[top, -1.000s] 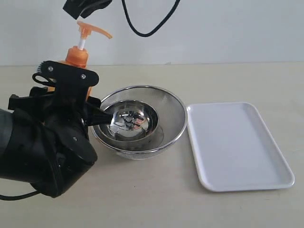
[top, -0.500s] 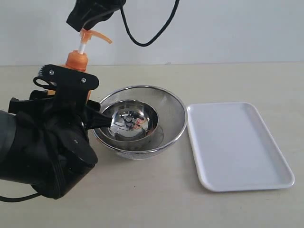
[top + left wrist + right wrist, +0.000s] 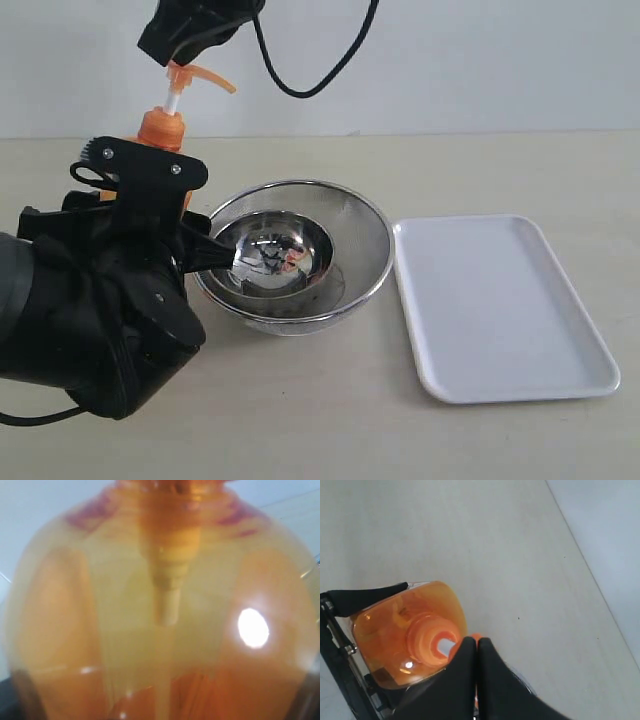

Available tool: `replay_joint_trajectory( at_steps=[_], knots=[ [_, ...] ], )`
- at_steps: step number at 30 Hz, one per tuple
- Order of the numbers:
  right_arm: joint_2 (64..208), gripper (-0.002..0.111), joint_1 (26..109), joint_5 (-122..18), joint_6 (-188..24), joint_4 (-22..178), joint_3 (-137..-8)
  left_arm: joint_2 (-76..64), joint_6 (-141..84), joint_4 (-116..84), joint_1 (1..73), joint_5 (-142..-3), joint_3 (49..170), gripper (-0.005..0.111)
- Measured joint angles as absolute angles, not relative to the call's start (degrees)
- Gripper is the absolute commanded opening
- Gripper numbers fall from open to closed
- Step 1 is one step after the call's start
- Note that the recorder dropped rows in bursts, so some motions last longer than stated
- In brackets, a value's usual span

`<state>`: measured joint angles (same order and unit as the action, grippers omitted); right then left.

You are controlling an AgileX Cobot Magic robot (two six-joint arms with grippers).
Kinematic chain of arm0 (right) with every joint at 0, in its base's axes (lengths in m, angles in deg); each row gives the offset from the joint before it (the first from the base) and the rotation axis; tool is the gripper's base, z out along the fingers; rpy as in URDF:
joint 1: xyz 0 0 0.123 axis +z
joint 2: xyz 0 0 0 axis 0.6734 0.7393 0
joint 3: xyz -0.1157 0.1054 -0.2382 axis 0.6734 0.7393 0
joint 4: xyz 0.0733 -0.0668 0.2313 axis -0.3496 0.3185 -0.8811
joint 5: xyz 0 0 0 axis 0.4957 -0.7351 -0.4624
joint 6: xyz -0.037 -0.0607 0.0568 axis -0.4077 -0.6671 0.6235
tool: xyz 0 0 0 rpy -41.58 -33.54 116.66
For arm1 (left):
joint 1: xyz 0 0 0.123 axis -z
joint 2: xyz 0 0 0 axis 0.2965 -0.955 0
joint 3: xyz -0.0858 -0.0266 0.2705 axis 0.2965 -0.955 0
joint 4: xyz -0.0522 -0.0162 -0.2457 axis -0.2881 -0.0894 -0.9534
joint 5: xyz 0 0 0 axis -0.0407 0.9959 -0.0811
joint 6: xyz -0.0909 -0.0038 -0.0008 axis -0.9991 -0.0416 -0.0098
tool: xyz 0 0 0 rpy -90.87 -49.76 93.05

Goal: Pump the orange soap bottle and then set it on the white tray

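The left gripper (image 3: 182, 226) clasps the upright bottle (image 3: 162, 125) just left of the nested bowls (image 3: 300, 250), well apart from the tray (image 3: 500, 300), while the right gripper (image 3: 476, 646), fingers pressed together, sits on its pump head (image 3: 195, 72); the label print is too blurred to read.

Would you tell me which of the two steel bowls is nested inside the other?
The smaller mirror-polished bowl sits inside; the larger mesh-walled bowl surrounds it, beside the white tray.

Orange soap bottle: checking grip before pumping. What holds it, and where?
The left gripper clamps the orange soap bottle around its body; the shut right gripper merely tops the pump head.
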<state>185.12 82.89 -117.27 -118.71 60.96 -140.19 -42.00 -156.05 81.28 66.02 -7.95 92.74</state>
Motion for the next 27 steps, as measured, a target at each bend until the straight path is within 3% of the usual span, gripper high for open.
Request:
replay_joint_trajectory(
  at_steps=[27],
  knots=[
    [185.1, 0.000, 82.9, -117.4, -119.6, 60.7, -140.2, -42.0, -156.1, 81.2, 66.0, -8.2, 92.6, 0.005]
  ],
)
